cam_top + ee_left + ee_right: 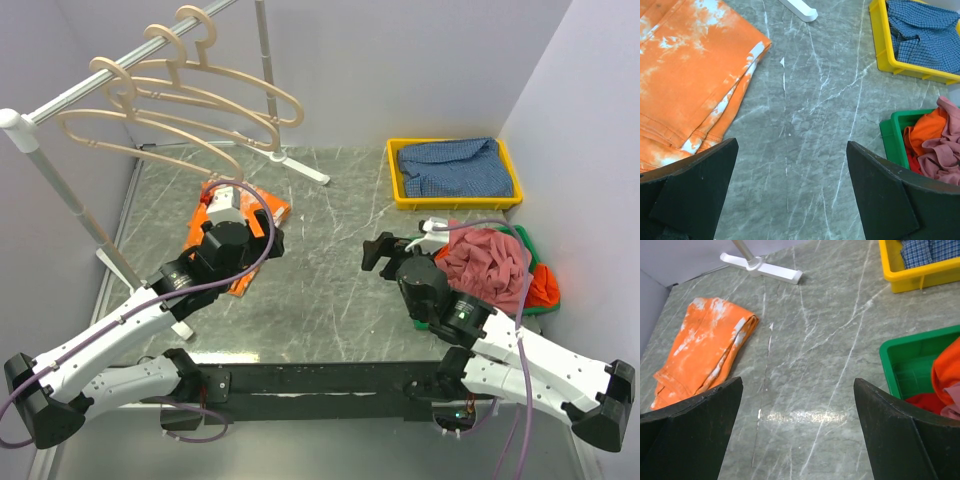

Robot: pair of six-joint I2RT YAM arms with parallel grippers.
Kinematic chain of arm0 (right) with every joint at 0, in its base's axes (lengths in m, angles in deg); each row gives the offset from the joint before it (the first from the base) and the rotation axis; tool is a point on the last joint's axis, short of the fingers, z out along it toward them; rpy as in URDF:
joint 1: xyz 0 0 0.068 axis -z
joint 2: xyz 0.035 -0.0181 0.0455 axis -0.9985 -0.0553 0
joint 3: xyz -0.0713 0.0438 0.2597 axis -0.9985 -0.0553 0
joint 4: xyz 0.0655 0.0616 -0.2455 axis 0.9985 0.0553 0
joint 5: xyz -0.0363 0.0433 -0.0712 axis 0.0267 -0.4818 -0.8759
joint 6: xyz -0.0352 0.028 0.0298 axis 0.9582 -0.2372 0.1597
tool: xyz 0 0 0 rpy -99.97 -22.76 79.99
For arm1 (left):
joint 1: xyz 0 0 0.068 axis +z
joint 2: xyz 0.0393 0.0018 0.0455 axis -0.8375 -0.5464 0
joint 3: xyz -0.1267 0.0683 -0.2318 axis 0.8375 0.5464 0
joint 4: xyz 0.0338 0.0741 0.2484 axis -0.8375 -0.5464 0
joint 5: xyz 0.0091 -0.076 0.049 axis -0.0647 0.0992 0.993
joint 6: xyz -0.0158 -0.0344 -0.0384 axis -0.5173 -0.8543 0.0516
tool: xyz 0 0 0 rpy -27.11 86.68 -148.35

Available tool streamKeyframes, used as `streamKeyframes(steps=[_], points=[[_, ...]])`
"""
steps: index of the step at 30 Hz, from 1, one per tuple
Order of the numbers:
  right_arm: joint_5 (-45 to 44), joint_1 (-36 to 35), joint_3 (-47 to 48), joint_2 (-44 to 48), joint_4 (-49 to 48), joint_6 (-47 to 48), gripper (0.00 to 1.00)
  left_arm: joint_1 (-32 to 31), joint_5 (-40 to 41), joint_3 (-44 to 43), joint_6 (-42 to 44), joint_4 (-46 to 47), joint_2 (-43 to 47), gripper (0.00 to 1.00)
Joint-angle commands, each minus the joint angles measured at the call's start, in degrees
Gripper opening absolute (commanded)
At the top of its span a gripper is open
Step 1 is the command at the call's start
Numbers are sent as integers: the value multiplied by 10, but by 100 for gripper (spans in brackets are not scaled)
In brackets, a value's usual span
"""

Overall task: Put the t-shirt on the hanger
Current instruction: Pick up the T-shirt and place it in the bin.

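At the right side of the table, the soft dusty-rose t-shirt point(487, 262) lies crumpled in a heap on top of a green plastic bin point(527, 240), with a bright red-orange garment point(543, 285) beneath it at the bin's right edge. Nothing grips it. Just left of the bin, the right gripper point(385, 248) hangs over the bare grey-green marbled table point(330, 260). Its two dark fingers are spread wide with only tabletop between them, as the right wrist view shows point(798, 382). Behind the bin, against the back wall, a yellow plastic tray point(455, 200) holds a blue checked cloth point(455, 168).

Across the table, the left gripper point(232, 200) sits above a folded orange cloth with white marks point(272, 210). Its fingers are also fully parted and hold nothing. In the left wrist view the cloth point(690, 75) lies beside the left finger, and stone fills the gap between the tips point(791, 145).

Three pale beige clothes hangers point(292, 110) hang by their rounded hooks from a grey metal rail point(60, 100) at the far left, well apart from the t-shirt. The rack's white foot point(300, 165) rests on the table below them.
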Motion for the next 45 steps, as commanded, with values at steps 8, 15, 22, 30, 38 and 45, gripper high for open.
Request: streamKeyframes(steps=[8, 15, 22, 30, 38, 45], points=[[-64, 24, 93, -37, 114, -66, 100, 0, -34, -29, 23, -6, 6, 96], [-24, 200, 187, -70, 299, -145, 100, 0, -55, -46, 18, -31, -10, 96], [-24, 361, 158, -40, 334, -140, 99, 1, -82, -63, 23, -33, -18, 96], [-61, 420, 210, -77, 374, -110, 100, 0, -77, -96, 38, -67, -27, 97], [34, 461, 73, -88, 294, -131, 100, 0, -64, -87, 43, -68, -9, 96], [84, 484, 84, -52, 275, -114, 4, 0, -58, -72, 27, -81, 20, 96]])
